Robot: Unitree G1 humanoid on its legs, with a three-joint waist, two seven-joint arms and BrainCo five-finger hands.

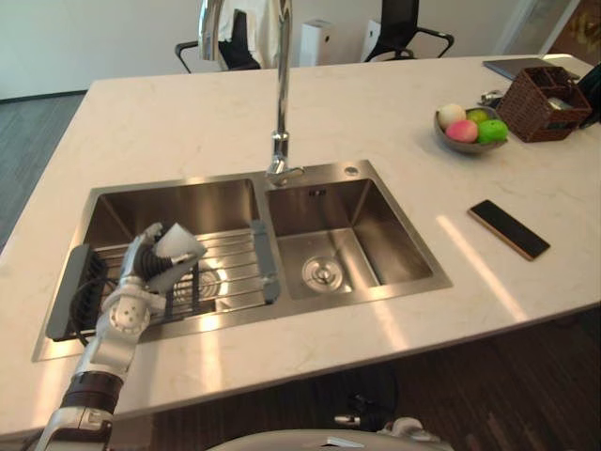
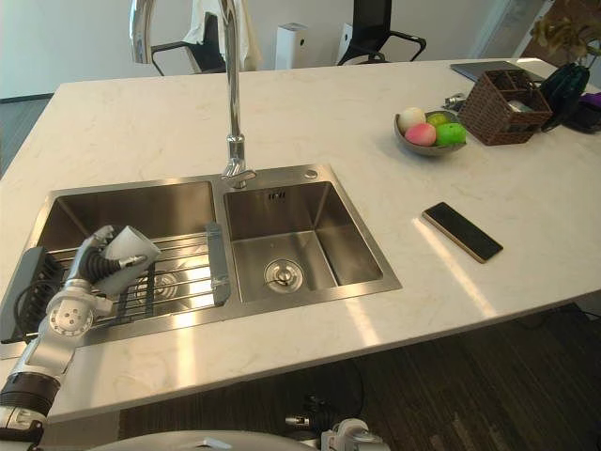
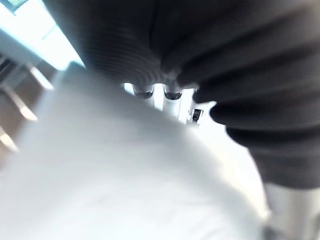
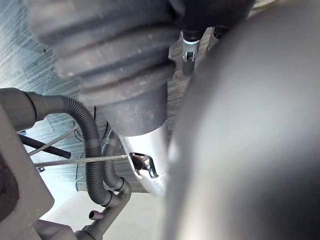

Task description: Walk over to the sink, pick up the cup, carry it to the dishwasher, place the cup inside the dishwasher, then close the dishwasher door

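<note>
A pale grey-white cup (image 1: 178,246) is held tilted just above the wire rack (image 1: 235,268) in the left basin of the steel double sink (image 1: 357,169). My left hand (image 1: 141,270) is shut on the cup, its fingers curled round the cup's side. In the left wrist view the cup's (image 3: 125,175) pale wall lies right against the hand's dark cover. My right hand (image 4: 115,65) appears by its dark ribbed cover in the right wrist view, hanging low near grey ribbed hoses.
A tall faucet (image 1: 280,94) rises behind the divider between the basins. On the counter to the right lie a phone (image 1: 508,228), a fruit bowl (image 1: 470,127) and a wicker basket (image 1: 540,103). Chairs stand beyond the far edge.
</note>
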